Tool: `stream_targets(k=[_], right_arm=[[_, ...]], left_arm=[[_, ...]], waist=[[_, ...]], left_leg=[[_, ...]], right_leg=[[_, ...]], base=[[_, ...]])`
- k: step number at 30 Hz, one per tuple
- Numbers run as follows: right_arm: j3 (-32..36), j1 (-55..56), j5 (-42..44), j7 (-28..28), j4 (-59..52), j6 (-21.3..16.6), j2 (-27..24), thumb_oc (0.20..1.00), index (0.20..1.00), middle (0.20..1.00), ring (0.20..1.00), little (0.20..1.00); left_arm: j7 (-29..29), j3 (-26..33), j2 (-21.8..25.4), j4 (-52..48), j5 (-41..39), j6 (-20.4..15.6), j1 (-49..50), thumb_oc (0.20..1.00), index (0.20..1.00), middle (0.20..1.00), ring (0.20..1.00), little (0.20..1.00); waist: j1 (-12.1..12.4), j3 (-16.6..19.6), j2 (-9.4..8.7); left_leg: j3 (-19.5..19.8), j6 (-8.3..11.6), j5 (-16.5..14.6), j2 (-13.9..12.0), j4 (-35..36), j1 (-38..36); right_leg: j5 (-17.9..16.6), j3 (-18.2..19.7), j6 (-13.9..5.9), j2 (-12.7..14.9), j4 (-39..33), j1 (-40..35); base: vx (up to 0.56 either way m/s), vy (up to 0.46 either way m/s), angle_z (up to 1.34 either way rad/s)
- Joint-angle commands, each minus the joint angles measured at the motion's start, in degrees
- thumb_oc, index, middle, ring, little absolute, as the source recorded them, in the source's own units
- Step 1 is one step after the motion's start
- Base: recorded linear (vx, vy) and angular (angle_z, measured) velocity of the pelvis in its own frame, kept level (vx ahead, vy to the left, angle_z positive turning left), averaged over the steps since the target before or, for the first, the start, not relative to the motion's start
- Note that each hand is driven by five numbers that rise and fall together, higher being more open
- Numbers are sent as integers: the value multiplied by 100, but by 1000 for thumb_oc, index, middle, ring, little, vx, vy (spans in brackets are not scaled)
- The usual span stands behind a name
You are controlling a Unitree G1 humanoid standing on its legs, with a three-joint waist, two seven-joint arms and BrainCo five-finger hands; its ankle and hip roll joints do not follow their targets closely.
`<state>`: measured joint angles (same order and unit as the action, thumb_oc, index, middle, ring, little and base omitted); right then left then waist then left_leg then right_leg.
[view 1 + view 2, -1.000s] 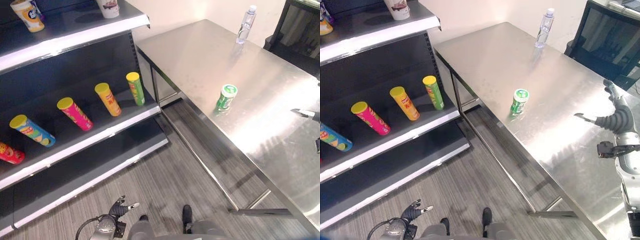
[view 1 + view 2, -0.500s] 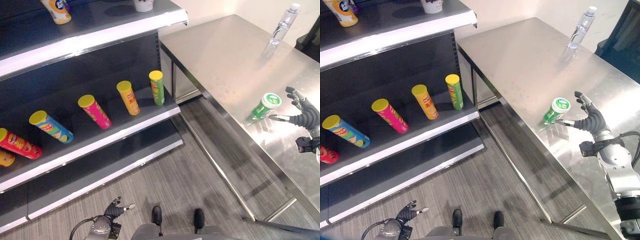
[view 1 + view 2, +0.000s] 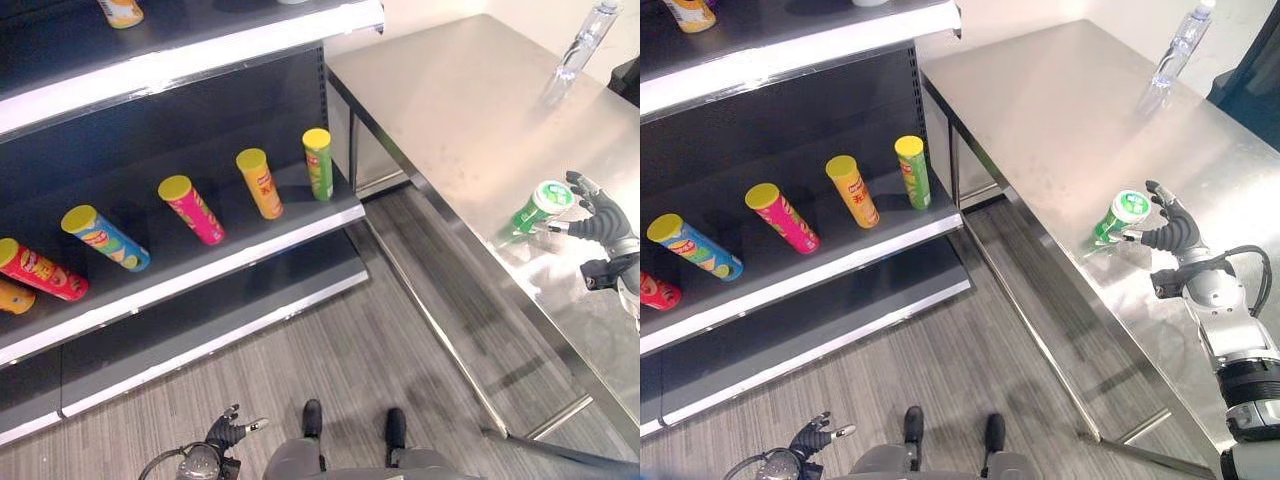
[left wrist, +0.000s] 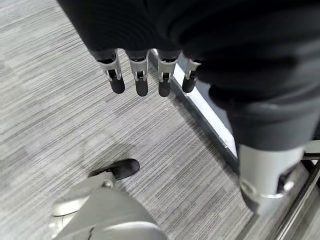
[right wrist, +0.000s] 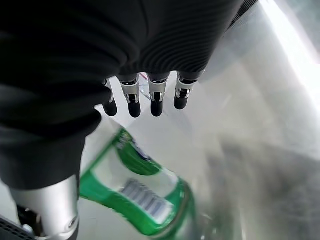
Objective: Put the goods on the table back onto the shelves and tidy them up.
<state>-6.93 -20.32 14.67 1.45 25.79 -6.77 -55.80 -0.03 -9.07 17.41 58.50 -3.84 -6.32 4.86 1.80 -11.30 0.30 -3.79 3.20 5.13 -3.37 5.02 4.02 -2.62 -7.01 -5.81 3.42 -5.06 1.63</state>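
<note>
On the steel worktop [image 3: 1060, 110], near its front edge, the green can [image 3: 1118, 216] stands upright with the right hand [image 3: 1170, 232] right beside it. Fingers [image 5: 132, 105] are straight and spread, thumb apart; the can sits in the gap between thumb and fingers but nothing is wrapped round it yet, and I can't tell if anything touches it.

Step in hand looks like the grasp. My take:
- Push the palm in until the can body sits against it, then curl round the mid-body, not the white lid.
- Close slowly: a tall, narrow can on slick steel will likely tip or skate if nudged off-centre, and the edge is near.
- Lift straight up before swinging to the shelf [image 3: 240, 250].

Middle shelf holds a row of upright snack tubes [image 3: 262, 182]; leave room for them when placing the can.

Left hand [image 3: 226, 433] hangs low over the floor, fingers relaxed, empty. Water bottle [image 3: 1180, 45] stands at the far end of the worktop.
</note>
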Motion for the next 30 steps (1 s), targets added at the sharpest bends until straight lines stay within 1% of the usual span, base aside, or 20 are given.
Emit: stream_targets(k=[1, 6, 15, 21, 24, 30], right_arm=[[-505, -917, 357, 55, 130, -210, -405, 1000, 1000, 1000, 1000, 1000], [-642, -1128, 382, 116, 427, -206, -297, 1000, 1000, 1000, 1000, 1000], [-647, -1290, 259, 272, 568, -221, -199, 1000, 1000, 1000, 1000, 1000], [-554, -1229, 201, 324, 401, -247, -214, 1000, 1000, 1000, 1000, 1000], [-492, -1107, 174, 279, 106, -283, -257, 1000, 1000, 1000, 1000, 1000], [-678, -1131, 165, 112, 43, -306, -348, 1000, 1000, 1000, 1000, 1000]], left_arm=[[100, -155, 167, 33, -235, -161, -274, 1000, 1000, 1000, 1000, 1000], [118, -185, 139, 67, -321, -157, -281, 1000, 1000, 1000, 1000, 1000], [180, -176, 74, 132, -373, -160, -275, 1000, 1000, 1000, 1000, 1000], [190, -165, 24, 132, -368, -149, -261, 1000, 1000, 1000, 1000, 1000], [169, -147, 15, 119, -357, -146, -253, 1000, 1000, 1000, 1000, 1000], [141, -176, -3, 79, -355, -163, -282, 1000, 1000, 1000, 1000, 1000]], waist=[[201, -108, -242], [238, -142, -257], [276, -151, -265], [274, -144, -281], [276, -148, -294], [278, -146, -315]], left_leg=[[-66, 473, -333, -193, -128, -261], [-51, 488, -302, -228, -106, -241], [-35, 500, -297, -252, -82, -249], [-41, 506, -304, -263, -77, -278], [-28, 508, -318, -283, -75, -309], [-39, 516, -326, -297, -66, -336]], right_leg=[[412, 316, -637, 216, 545, 317], [409, 267, -631, 202, 537, 334], [425, 192, -638, 195, 517, 296], [447, 159, -627, 184, 507, 251], [461, 136, -623, 183, 502, 214], [459, 106, -624, 180, 484, 185]], base=[[0, 0, 0], [5, -4, 2], [0, 0, 0], [0, 0, 0], [0, 0, 0], [-1, -3, 3]])
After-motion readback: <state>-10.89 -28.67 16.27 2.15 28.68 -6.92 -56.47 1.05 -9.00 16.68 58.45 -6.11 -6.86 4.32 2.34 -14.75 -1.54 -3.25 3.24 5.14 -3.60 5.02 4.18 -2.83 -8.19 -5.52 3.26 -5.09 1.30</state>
